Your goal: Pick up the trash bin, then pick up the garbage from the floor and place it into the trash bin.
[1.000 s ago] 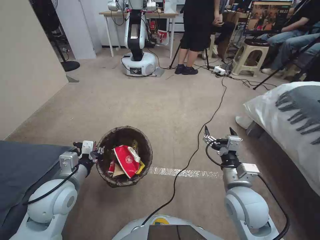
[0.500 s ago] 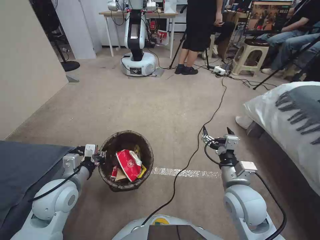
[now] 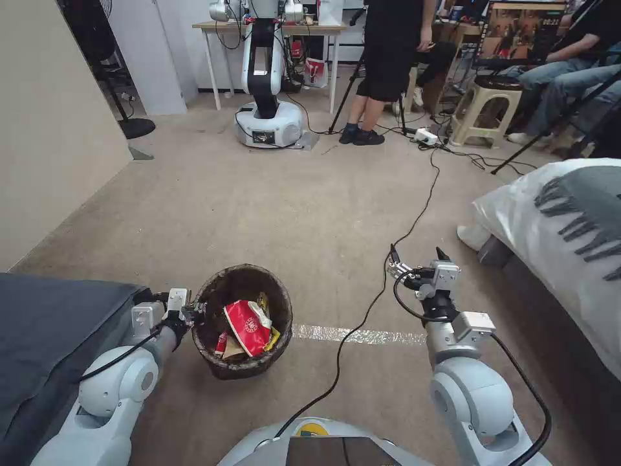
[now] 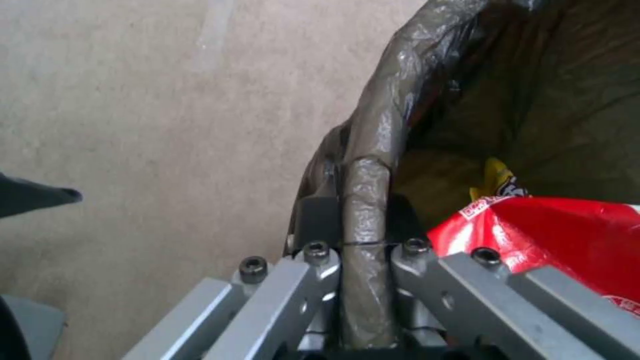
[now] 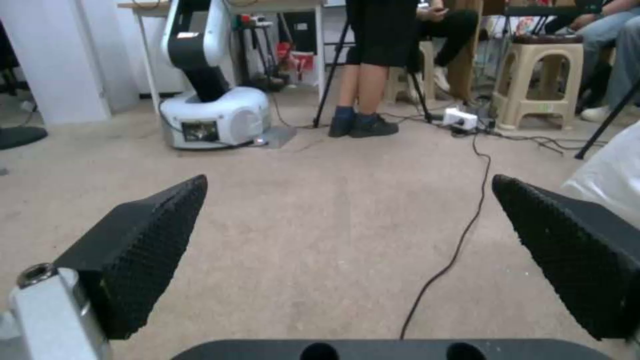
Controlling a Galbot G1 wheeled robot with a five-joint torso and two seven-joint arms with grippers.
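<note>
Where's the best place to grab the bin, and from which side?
By the rim, from the robot's left, one finger inside and one outside, as the left gripper grips the bin now. The open top offers a thin bag-covered edge; the round body looks too wide.

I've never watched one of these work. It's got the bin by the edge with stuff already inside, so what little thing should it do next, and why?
Probably set the bin gently down on the carpet. The left pincer is clamped on the bag-covered rim, the red cup and wrappers already lie inside, the right pincer hangs open and empty, and I see no litter on the carpet ahead.
</note>
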